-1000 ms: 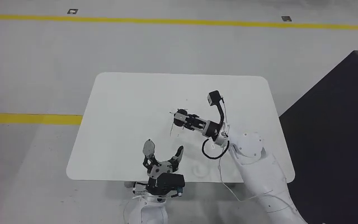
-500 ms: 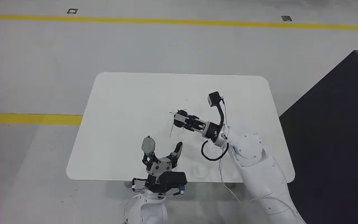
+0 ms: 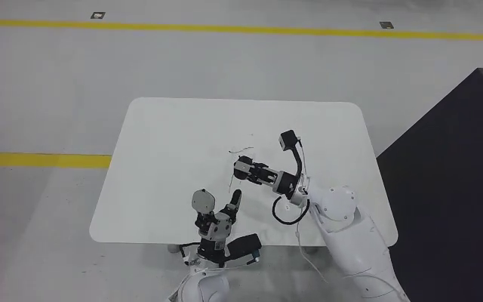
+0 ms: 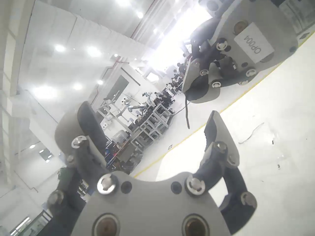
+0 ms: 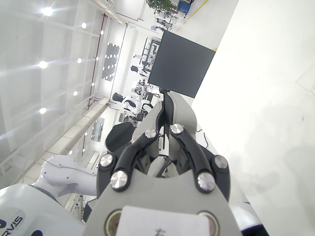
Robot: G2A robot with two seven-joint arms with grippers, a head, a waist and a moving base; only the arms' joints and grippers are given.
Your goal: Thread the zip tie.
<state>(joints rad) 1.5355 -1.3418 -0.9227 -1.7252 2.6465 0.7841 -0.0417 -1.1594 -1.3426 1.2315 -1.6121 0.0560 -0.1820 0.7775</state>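
- Overhead, from the top view: the right claw (image 3: 240, 167) sits over the middle of the white worktop (image 3: 173, 151), pinched shut on the zip tie (image 3: 231, 178), a thin dark strip whose free end trails out of it toward the near edge. The left claw (image 3: 219, 202) is near that edge with its fingers spread wide. It holds nothing and is apart from the tie. A thin curved strand (image 3: 242, 149) lies loose on the worktop just beyond the right claw.
- Left wrist view: the left claw (image 4: 151, 128) gapes wide. The zip tie (image 4: 187, 116) hangs as a narrow dark strip from the closed tips of the right claw (image 4: 196, 92). Its lower end is above the gap between the left fingers and touches neither. The loose strand (image 4: 251, 133) lies flat on the worktop (image 4: 283, 99), off to one side.
- Right wrist view: the right claw (image 5: 168, 99) is clamped narrow on the zip tie (image 5: 167, 114). The tie is black and finely ribbed, runs lengthwise between the two pads and pokes out slightly past the tips. The worktop (image 5: 258, 74) lies alongside.
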